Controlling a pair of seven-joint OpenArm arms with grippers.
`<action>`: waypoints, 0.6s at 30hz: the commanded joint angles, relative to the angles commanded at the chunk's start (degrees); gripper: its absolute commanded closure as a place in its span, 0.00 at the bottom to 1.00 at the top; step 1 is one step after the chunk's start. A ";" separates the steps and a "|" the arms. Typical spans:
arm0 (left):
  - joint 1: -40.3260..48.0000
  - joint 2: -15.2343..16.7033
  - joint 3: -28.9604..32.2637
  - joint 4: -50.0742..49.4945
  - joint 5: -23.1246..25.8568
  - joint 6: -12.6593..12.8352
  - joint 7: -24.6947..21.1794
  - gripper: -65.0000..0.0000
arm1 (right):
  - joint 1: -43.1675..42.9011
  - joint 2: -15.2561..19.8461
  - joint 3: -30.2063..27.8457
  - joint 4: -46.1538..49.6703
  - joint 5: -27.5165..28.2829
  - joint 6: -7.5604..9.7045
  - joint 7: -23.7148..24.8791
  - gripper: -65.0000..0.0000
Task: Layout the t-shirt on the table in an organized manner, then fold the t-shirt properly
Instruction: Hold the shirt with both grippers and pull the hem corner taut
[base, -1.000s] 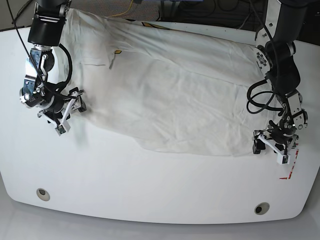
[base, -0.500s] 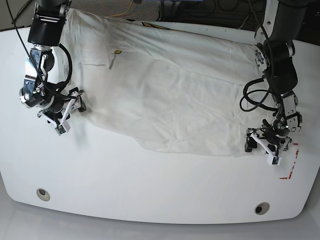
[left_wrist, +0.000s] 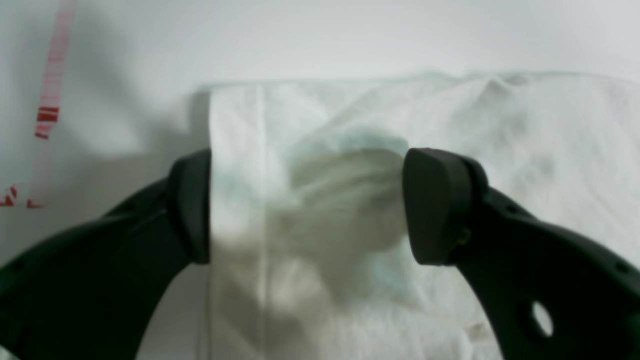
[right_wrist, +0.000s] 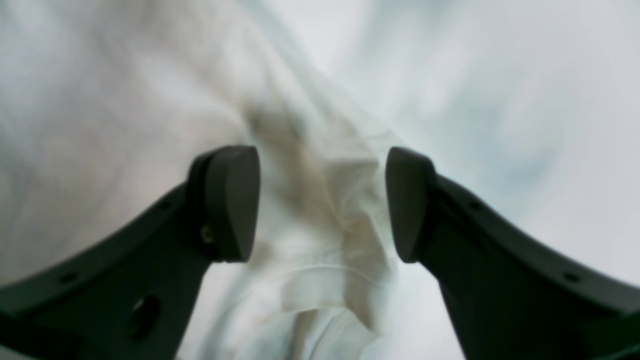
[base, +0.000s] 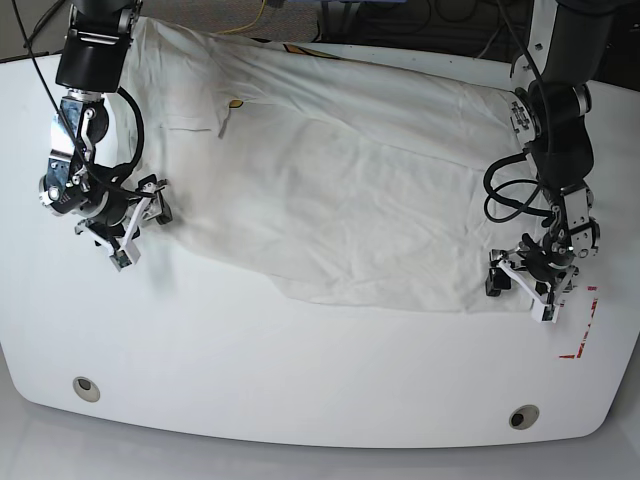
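- At the left of the base frame, the right claw (base: 135, 228) hung spread just beside the t-shirt's (base: 340, 190) left edge; its wrist view showed a bunched fold of cloth lying between the parted fingers (right_wrist: 232, 202), not yet pinched
- The t-shirt lay spread and wrinkled across the upper middle of the desk (base: 300, 370), long axis running left to right, plain side up, its lower hem slanting toward the lower right
- At the right of the frame, the left claw (base: 522, 283) stood spread over the shirt's lower right corner; in its wrist view the hemmed corner (left_wrist: 240, 165) sat squarely between the fingers (left_wrist: 435, 205), so this arm seemed best placed to grip
- Red tape (base: 582, 340) lay just right of that corner; nothing blocked either claw
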 joint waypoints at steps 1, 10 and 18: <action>0.00 0.00 0.00 0.00 0.00 0.00 0.00 0.23 | 0.00 0.00 0.00 0.00 0.00 0.00 0.00 0.41; -0.26 0.00 -0.09 0.18 -0.09 0.00 -0.09 0.43 | 0.00 -0.09 -0.09 0.00 0.00 0.00 0.00 0.41; -0.44 0.09 0.00 0.18 -0.09 0.00 -0.09 0.72 | 0.00 -0.09 0.00 0.09 0.00 0.00 0.00 0.41</action>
